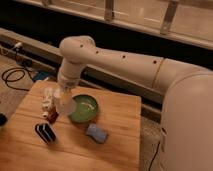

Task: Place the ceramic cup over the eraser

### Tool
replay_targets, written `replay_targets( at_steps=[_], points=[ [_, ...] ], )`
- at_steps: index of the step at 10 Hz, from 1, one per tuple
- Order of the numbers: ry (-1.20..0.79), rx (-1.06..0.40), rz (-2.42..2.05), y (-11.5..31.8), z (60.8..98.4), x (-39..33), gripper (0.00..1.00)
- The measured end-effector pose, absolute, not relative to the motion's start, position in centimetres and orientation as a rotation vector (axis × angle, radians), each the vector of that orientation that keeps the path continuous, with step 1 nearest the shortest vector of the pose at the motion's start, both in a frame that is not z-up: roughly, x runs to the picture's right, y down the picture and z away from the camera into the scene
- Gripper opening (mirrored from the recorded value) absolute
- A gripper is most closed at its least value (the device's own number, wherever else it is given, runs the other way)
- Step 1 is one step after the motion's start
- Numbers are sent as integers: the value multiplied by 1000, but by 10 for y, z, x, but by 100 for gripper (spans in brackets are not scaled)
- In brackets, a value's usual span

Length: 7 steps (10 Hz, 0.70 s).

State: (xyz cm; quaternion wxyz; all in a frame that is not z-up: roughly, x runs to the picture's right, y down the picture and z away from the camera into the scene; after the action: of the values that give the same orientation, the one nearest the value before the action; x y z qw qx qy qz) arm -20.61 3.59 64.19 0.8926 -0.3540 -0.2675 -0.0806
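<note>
My gripper (63, 96) hangs at the end of the white arm, above the left half of the wooden table (120, 120). It is shut on the ceramic cup (65, 106), a small plain white cup held well above the table by the left rim of the green bowl (85, 109). The eraser (45, 132), a black block with white stripes, lies on the table to the front left of the cup, apart from it and uncovered.
A white bottle-like object (47, 97) and a dark red-brown cylinder (52, 116) stand just left of the cup. A blue pad (96, 133) lies in front of the bowl. Cables (15, 77) lie on the floor at the left.
</note>
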Motion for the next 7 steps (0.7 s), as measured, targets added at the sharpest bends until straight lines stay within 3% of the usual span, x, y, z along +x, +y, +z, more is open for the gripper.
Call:
replay_targets(
  at_steps=[7],
  points=[
    [-605,-748,-297,60,612,-265,0]
  ],
)
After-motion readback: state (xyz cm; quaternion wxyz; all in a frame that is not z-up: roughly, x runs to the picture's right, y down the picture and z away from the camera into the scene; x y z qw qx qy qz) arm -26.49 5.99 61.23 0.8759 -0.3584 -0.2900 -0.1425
